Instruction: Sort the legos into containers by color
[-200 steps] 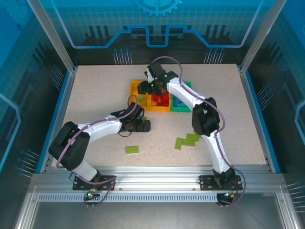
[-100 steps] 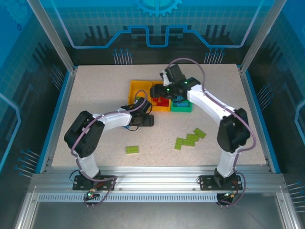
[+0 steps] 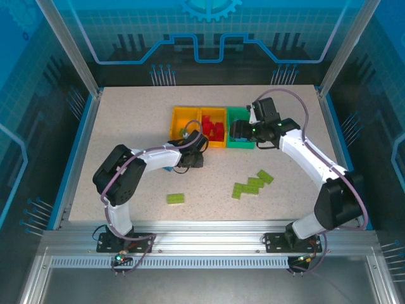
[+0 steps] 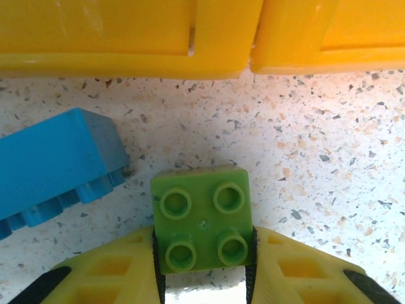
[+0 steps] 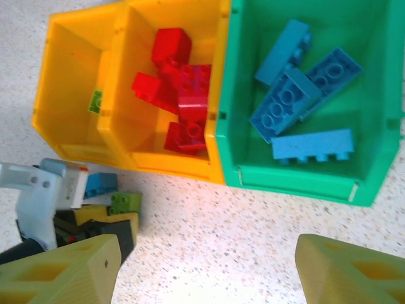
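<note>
White arms (image 3: 310, 158), blk joints (image 3: 338, 202), lilac cables (image 3: 288, 92), yellow tool fingers (image 4: 95, 272)

A pale speckled stone-look surface (image 3: 126, 114) sits inside an enclosed cell. Narrow blue edging (image 3: 74, 152) runs along its left and right sides. Two slanted aluminium posts (image 3: 66, 44) (image 3: 349, 44) rise from the far corners and frame a translucent blue back panel (image 3: 209, 38), which is printed with a fine grid, circuit-like lines and part of a gear motif (image 3: 209, 7) at the top. Similar blue side panels (image 3: 25, 126) close the cell on the left and right. Along the near edge lie silver aluminium rails (image 3: 209, 229), then a slotted strip (image 3: 209, 261), with a plain grey panel (image 3: 202, 285) below. The light is bright and even, casting only soft shadows on the surface.
</note>
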You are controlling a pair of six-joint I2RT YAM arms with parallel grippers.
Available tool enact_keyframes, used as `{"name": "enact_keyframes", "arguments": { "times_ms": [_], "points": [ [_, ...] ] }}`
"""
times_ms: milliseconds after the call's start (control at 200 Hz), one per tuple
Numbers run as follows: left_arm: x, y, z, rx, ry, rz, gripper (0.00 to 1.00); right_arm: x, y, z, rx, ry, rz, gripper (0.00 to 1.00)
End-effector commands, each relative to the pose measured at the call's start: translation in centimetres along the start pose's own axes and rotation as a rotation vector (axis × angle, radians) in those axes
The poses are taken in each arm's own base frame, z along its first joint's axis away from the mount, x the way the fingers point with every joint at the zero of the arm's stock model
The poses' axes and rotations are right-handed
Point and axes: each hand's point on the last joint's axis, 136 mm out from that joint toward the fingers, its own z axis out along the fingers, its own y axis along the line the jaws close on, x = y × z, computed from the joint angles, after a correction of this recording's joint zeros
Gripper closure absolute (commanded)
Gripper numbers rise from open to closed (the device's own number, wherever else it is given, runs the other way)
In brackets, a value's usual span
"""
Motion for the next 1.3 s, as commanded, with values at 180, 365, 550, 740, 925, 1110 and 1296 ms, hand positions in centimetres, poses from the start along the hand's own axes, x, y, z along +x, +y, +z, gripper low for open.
{"name": "enact_keyframes", "arguments": {
  "times_ms": [180, 365, 550, 740, 925, 1110, 1296],
  "points": [
    [-2.2, -1.6, -3.1, 0.021, -0.066, 0.028, 0.69, 3.7, -2.9, -1.8, 0.089, 0.022, 0.008, 0.26],
    [-5.7, -1.7, -7.4, 0.025, -0.174, 0.06, 0.68, 8.8, -3.5, -1.8, 0.185, 0.117, 0.037, 0.25],
    [-9.7, -0.2, -9.6, 0.015, -0.246, 0.059, 0.66, 15.1, -3.4, -0.3, 0.224, 0.262, 0.151, 0.23],
    [-13.2, 1.7, -8.2, 0.005, -0.248, 0.031, 0.66, 19.9, -3.4, 1.1, 0.267, 0.378, 0.18, 0.21],
    [-15.2, 3.2, -5.2, 0.008, -0.199, -0.017, 0.66, 22.3, -2.8, 2.3, 0.298, 0.429, 0.168, 0.2],
    [-16.3, 3.5, -3.2, 0.016, -0.169, -0.044, 0.59, 23.6, -2.2, 3.6, 0.319, 0.47, 0.149, 0.19],
    [-15.9, 3.4, -3.7, 0.025, -0.157, -0.065, 0.34, 24.4, -2.4, 4.8, 0.348, 0.488, 0.14, 0.2]
  ]
}}
